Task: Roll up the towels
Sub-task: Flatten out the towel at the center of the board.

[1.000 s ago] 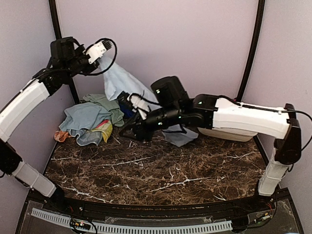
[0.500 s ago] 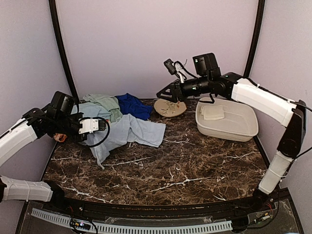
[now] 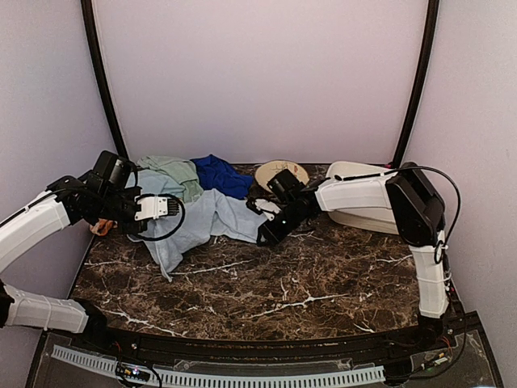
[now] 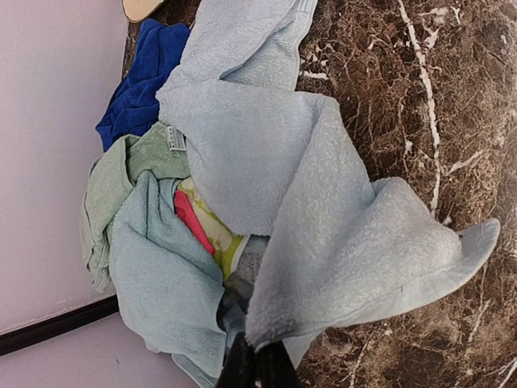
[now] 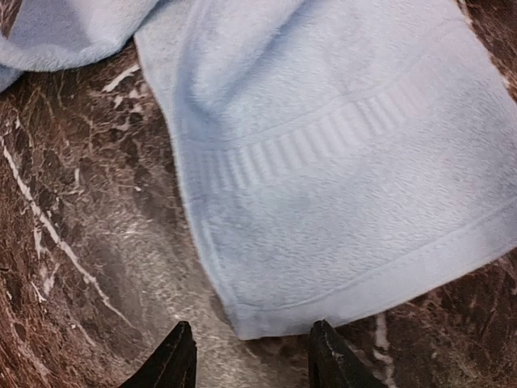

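Pinching the light blue towel's (image 3: 214, 218) left end with the shut left gripper (image 4: 258, 365), beside the towel pile (image 3: 174, 174) at far left. Hovering the half-open right gripper (image 5: 252, 360) over its right corner, holding nothing. Risking shoving that corner away and bunching the cloth by closing too low.

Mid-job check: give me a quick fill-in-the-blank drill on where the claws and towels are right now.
1. The left claw is ___ on the light blue towel.
2. The right claw stands ___ above a corner of that towel.
3. The royal blue towel lies between the pale green towel and the round beige ___.

Missing words: shut; open; plate.
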{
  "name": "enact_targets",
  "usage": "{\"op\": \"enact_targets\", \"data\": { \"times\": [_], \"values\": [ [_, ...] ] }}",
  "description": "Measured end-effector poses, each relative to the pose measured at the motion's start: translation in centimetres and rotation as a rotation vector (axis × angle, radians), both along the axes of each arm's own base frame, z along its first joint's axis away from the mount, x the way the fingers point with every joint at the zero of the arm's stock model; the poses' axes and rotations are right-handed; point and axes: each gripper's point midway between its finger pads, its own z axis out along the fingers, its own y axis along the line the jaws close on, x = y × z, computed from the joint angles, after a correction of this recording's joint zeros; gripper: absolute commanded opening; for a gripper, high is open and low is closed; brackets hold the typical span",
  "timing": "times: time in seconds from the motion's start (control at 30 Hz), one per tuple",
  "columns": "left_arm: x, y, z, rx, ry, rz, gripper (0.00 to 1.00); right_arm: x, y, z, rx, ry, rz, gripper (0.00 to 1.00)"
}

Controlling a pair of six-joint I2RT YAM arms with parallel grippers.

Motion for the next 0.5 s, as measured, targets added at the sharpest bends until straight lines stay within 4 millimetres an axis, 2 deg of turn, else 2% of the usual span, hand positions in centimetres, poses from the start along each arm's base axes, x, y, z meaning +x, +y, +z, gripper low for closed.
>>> {"op": "enact_targets", "data": {
  "times": [0.1, 0.2, 0.4, 0.43, 0.5],
  "values": [
    [0.2, 0.2, 0.1, 0.006, -0.011, 0.011, 0.0, -1.0, 1.2, 0.1, -0.003, -0.027, 0.048, 0.46],
    [0.4, 0.4, -0.1, 0.015, -0.009, 0.022, 0.0, -1.0, 1.7, 0.5, 0.004, -0.054, 0.068, 0.44],
    [0.7, 0.6, -0.2, 0.028, -0.01, 0.033, 0.0, 0.3, 1.8, 1.2, -0.006, -0.104, 0.052, 0.27],
    [0.7, 0.6, -0.2, 0.029, -0.011, 0.034, 0.0, 0.5, 1.9, 1.3, -0.006, -0.109, 0.047, 0.28],
    [0.8, 0.6, -0.1, 0.031, -0.014, 0.037, 0.0, 0.9, 1.9, 1.3, -0.011, -0.118, 0.042, 0.37]
  ]
}}
